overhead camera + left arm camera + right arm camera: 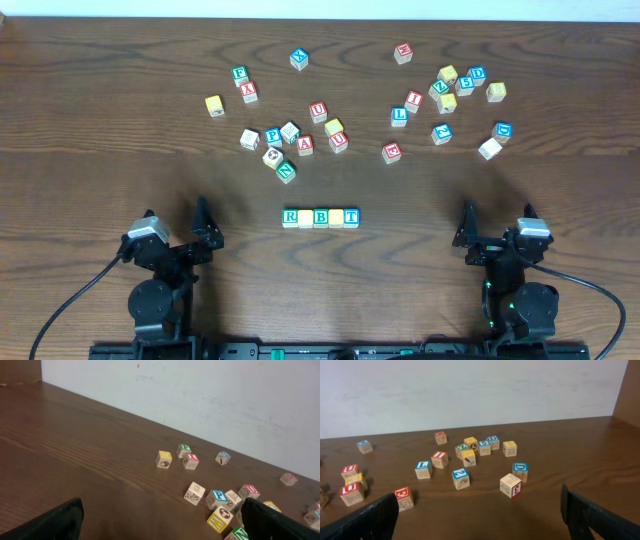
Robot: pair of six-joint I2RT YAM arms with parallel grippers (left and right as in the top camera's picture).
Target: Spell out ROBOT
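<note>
**Item: ROBOT row.** Five wooden cubes set edge to edge, lower centre of the overhead view, on the table point(100, 120).

- Order, left to right: R cube point(291, 216) in green, first yellow cube point(306, 217), B cube point(321, 216) in green, second yellow cube point(336, 216), T cube point(351, 216) in blue.
- The letters on the yellow faces are too small to read.
- The tops face up and the sides touch, so the row reads as one word, apart from the loose cubes point(318, 110) scattered across the upper half.

**Left fingers** point(272, 521) and **right fingers** point(592, 515): spread wide and holding nothing. They are parked at the lower corners, well apart from the row, probably because the spelling looks finished.
</note>
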